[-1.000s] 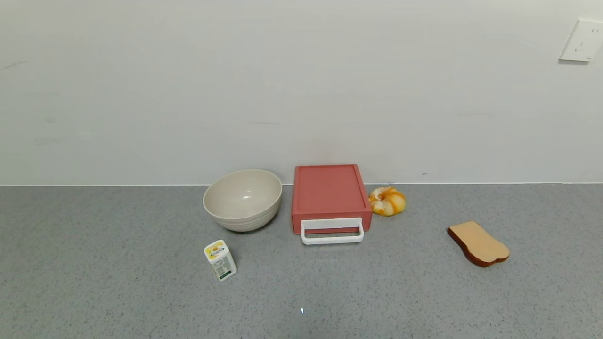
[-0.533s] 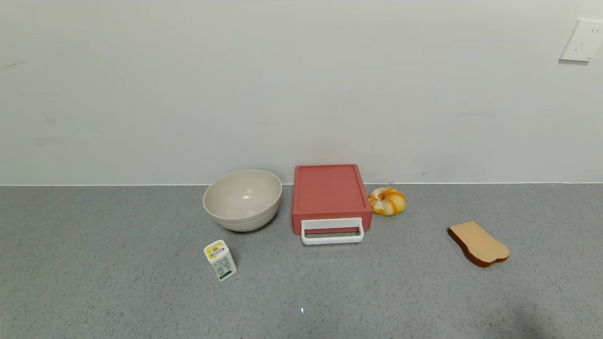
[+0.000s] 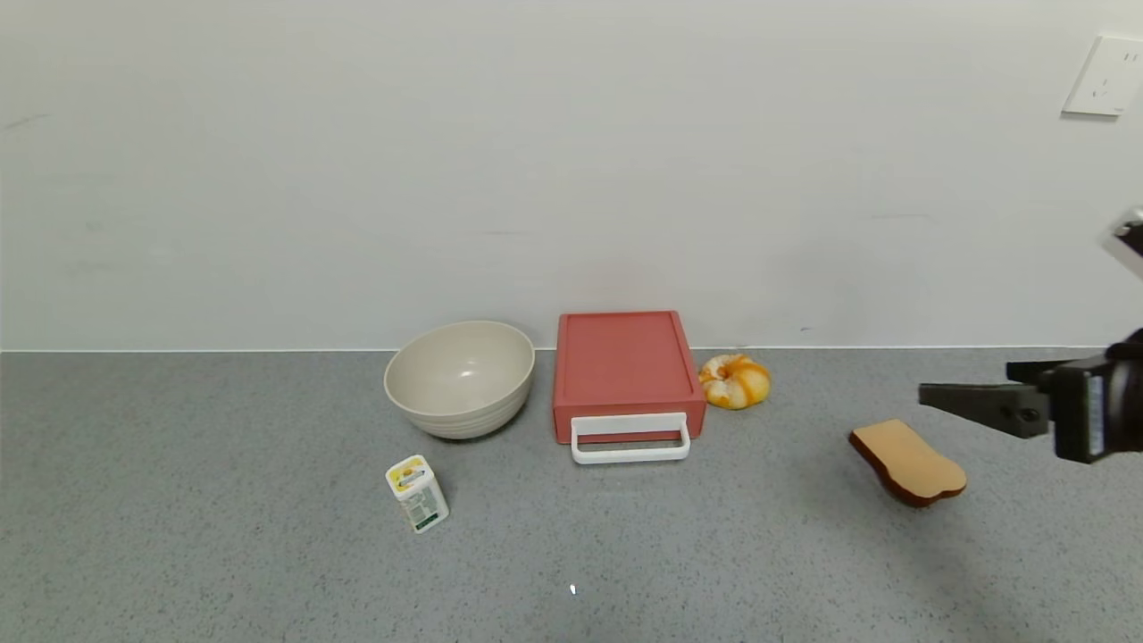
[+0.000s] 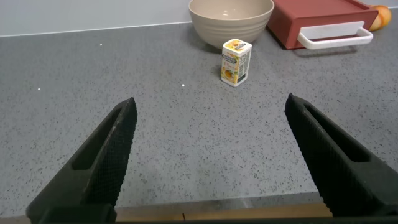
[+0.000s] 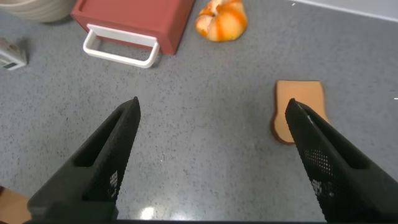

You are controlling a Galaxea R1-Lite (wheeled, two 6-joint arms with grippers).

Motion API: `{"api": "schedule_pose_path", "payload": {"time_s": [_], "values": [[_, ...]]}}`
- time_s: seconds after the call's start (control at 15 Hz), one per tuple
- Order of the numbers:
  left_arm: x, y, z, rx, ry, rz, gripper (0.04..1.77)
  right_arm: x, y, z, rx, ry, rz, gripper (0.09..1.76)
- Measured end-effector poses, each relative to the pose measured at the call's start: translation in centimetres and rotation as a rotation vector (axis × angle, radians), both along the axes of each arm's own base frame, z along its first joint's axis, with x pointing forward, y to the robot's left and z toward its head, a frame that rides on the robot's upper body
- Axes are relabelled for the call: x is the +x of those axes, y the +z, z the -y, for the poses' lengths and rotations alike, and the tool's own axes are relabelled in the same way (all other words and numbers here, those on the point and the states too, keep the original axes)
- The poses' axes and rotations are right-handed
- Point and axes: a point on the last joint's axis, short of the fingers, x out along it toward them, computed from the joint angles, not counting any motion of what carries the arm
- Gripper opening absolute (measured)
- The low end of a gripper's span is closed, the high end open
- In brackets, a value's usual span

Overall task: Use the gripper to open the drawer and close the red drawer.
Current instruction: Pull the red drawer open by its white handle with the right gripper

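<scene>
The salmon-red drawer [image 3: 625, 366] stands by the wall at the table's middle, pushed in, with its white loop handle [image 3: 629, 438] at the front. My right gripper [image 3: 964, 382] is open and empty, in the air at the right edge of the head view, above the toast and well right of the drawer. In the right wrist view the gripper [image 5: 212, 106] is wide open, with the drawer [image 5: 127, 18] and handle [image 5: 121, 53] far ahead. My left gripper [image 4: 211, 102] is open and empty over the table's near edge; the drawer [image 4: 317, 15] lies far from it.
A cream bowl [image 3: 460, 379] sits left of the drawer, touching or nearly so. A small yellow-white carton [image 3: 417, 493] stands in front of the bowl. An orange bun [image 3: 734, 381] lies right of the drawer. A toast slice [image 3: 906, 463] lies farther right. Grey table [image 3: 223, 536].
My right gripper has come into the head view from the right, where no arm showed before. The drawer and the other objects have not moved.
</scene>
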Motion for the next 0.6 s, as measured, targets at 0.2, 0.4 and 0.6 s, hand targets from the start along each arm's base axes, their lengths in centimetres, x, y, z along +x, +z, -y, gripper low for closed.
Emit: {"api": "schedule_pose_path", "payload": {"time_s": [0.2,0.4,0.6], "values": [[0.0,0.0,0.0,0.001,0.000,0.000,1.72,4.3,-1.6,-4.4,-0.036,-0.012,-0.087,1.71],[0.0,0.0,0.0,0.002,0.000,0.000,1.72,6.5,-4.1,-8.6,-0.121,-0.018,-0.168,1.71],[0.0,0.0,0.0,0.002,0.000,0.000,1.72,7.8,-5.7,-11.8,-0.104,-0.024,-0.262,1.71]]}}
